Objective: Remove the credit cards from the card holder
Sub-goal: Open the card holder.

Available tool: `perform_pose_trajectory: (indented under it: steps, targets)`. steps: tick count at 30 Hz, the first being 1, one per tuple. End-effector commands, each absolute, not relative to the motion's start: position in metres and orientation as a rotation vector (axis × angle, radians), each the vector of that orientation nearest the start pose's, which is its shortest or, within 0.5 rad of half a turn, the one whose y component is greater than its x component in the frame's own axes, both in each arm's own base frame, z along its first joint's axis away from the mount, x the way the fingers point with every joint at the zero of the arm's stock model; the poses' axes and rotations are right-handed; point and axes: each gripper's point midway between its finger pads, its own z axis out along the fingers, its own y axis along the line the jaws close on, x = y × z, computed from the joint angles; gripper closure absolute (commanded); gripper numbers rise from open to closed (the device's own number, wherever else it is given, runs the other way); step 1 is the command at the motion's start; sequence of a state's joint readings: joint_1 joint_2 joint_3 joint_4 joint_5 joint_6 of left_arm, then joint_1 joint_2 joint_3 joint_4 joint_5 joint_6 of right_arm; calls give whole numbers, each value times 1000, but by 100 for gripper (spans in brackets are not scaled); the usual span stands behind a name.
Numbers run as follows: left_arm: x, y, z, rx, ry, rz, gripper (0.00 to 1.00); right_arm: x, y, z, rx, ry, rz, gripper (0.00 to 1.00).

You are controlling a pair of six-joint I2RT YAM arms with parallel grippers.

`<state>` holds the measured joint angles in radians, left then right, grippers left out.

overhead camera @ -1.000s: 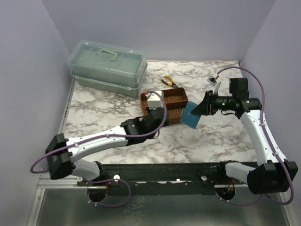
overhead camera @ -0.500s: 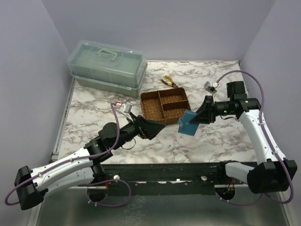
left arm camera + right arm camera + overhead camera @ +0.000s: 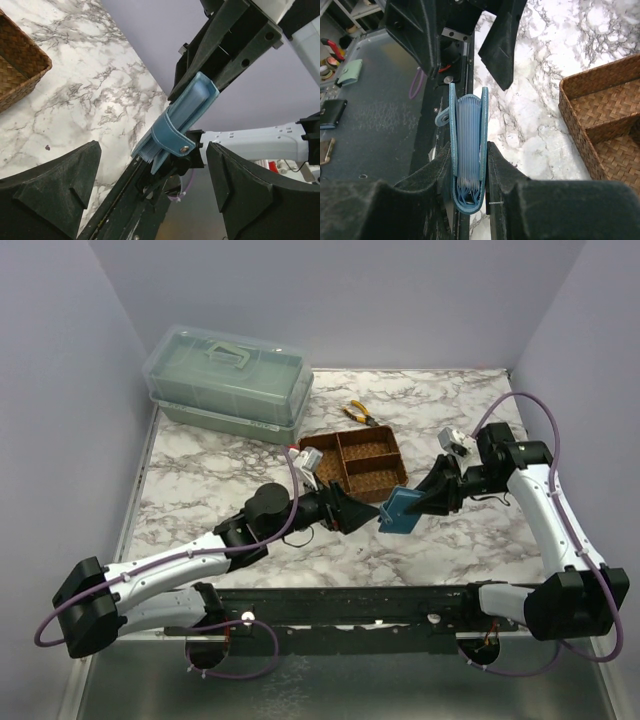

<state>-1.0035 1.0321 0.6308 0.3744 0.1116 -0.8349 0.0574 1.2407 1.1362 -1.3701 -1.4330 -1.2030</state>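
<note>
Bare table (image 3: pixel 200 480) stretches toward 9 o'clock, but the woven tray (image 3: pixel 365 462) crowds in at 11 o'clock of the card holder (image 3: pixel 400 508), which is held in the air, pinched by the right tool (image 3: pixel 428 502). The left tool (image 3: pixel 352 512) gapes wide at its 9 o'clock. The strap (image 3: pixel 172 137) looks snapped across, so tugging the credit cards (image 3: pixel 470 145) past it could wrench the holder loose.

Bright, even diffuse light; soft faint shadows; top cam sharp; wrist cams wide-angle.
</note>
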Motion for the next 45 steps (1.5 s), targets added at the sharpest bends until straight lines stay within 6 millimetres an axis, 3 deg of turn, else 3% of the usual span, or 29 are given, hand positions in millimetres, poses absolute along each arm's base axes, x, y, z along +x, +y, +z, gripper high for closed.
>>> perform_pose_trajectory:
  steps: [1, 4, 14, 20, 26, 30, 31, 40, 42, 45]
  targets:
    - [161, -356, 293, 227, 1720, -1567, 11, 161, 181, 271, -1185, 1409, 1367, 100]
    - [166, -359, 286, 199, 1740, -1554, 17, 158, 181, 269, -1190, 1409, 1361, 100]
    - [161, -380, 273, 293, 1791, -1592, 22, 156, 181, 269, -1194, 1396, 1355, 100]
    - [170, -375, 257, 274, 1825, -1549, 46, 153, 181, 268, -1194, 1395, 1355, 100]
    - [168, -370, 253, 305, 1819, -1564, 43, 152, 181, 267, -1189, 1397, 1362, 100]
    - [150, -378, 252, 470, 1799, -1620, 43, 152, 181, 267, -1182, 1396, 1370, 100]
    - [141, -383, 249, 590, 1777, -1636, 42, 152, 182, 267, -1175, 1402, 1379, 100]
    - [150, -385, 247, 689, 1707, -1551, 42, 148, 181, 265, -1163, 1414, 1394, 100]
    - [153, -384, 249, 703, 1689, -1542, 47, 149, 182, 265, -1160, 1413, 1398, 100]
    - [152, -383, 256, 732, 1637, -1563, 64, 148, 182, 267, -1151, 1416, 1407, 100]
